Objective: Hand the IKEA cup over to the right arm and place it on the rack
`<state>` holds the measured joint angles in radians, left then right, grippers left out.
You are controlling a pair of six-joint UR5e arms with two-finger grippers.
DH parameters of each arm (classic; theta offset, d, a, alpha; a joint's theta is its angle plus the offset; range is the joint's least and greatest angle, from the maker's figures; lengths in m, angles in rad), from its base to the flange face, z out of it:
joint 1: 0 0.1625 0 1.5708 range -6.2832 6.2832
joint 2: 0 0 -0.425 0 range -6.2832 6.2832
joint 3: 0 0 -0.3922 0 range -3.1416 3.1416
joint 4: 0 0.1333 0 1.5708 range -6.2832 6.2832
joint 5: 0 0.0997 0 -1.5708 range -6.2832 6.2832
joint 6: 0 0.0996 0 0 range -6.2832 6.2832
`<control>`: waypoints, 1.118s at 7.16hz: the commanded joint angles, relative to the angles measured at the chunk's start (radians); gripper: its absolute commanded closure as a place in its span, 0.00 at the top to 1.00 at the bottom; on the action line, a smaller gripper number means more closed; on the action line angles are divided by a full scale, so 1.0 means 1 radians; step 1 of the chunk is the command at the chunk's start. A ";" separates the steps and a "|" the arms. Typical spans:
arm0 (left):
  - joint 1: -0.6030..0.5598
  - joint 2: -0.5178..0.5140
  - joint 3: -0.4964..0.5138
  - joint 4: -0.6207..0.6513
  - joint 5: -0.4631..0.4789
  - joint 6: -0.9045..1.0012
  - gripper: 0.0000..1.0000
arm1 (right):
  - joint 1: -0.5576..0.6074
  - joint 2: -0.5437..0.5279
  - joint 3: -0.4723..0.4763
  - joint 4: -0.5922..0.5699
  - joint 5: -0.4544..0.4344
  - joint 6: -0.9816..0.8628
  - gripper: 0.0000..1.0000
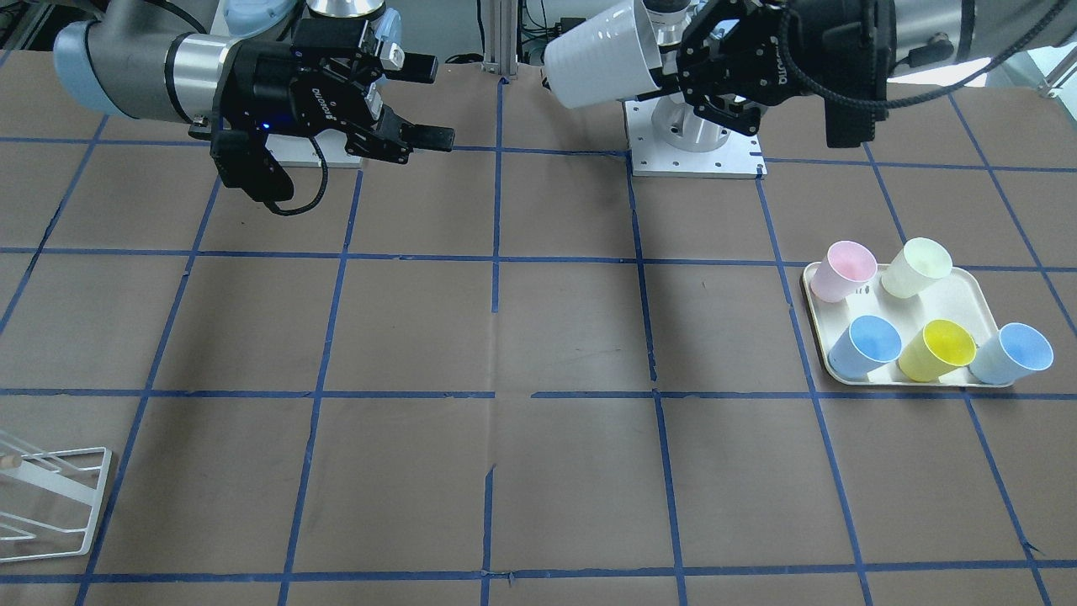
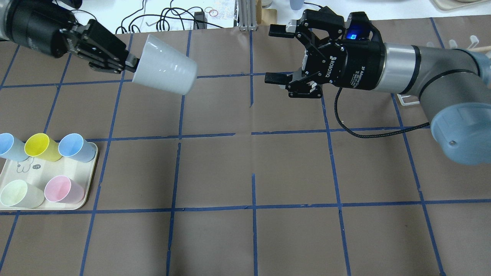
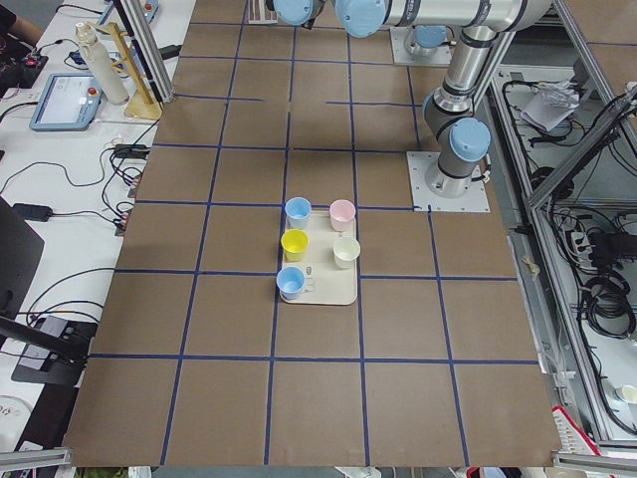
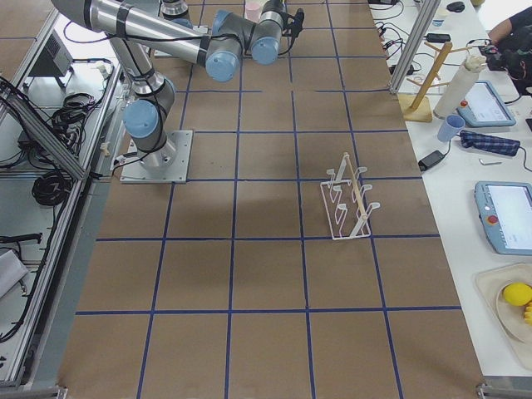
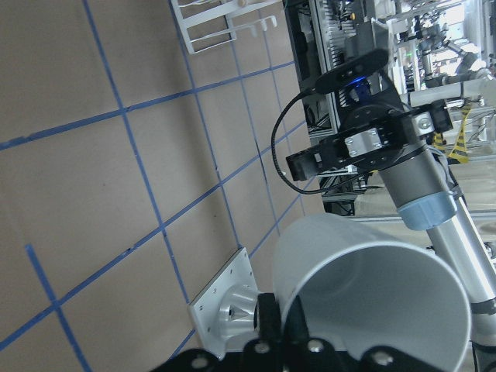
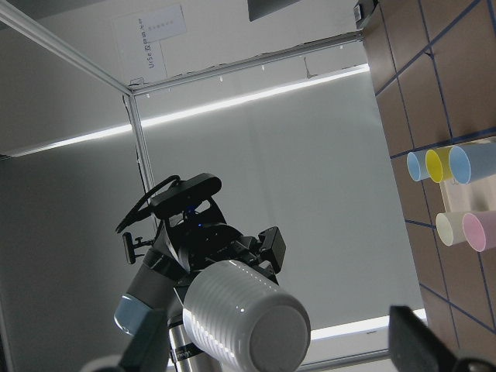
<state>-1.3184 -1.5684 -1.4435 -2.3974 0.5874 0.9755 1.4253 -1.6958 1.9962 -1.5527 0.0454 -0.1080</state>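
Note:
The IKEA cup (image 2: 164, 74) is pale grey and lies on its side in the air, held at its rim by my left gripper (image 2: 128, 63), base pointing toward the right arm. It also shows in the front view (image 1: 602, 57), the left wrist view (image 5: 372, 291) and the right wrist view (image 6: 244, 318). My right gripper (image 2: 277, 55) is open and empty, facing the cup across a gap; in the front view (image 1: 425, 99) it is at the upper left. The white wire rack (image 4: 349, 199) stands on the table's right side, its corner in the front view (image 1: 55, 497).
A cream tray (image 2: 82, 199) at the left front holds two light blue cups (image 2: 76, 147), a yellow cup (image 2: 41, 147), a pink cup (image 2: 63, 189) and a cream cup (image 2: 19, 194). Both arm bases stand at the table's back edge.

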 commanded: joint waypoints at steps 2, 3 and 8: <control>-0.028 0.051 -0.161 0.015 -0.231 0.075 0.00 | -0.002 -0.008 -0.001 0.005 0.002 0.062 1.00; -0.068 0.047 -0.173 0.023 -0.318 0.078 0.00 | 0.001 -0.010 -0.001 0.008 0.002 0.062 1.00; -0.111 0.053 -0.219 0.075 -0.339 0.075 0.00 | 0.003 -0.062 -0.008 0.059 0.005 0.156 1.00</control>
<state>-1.4156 -1.5223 -1.6543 -2.3308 0.2498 1.0535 1.4270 -1.7353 1.9876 -1.4963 0.0504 0.0238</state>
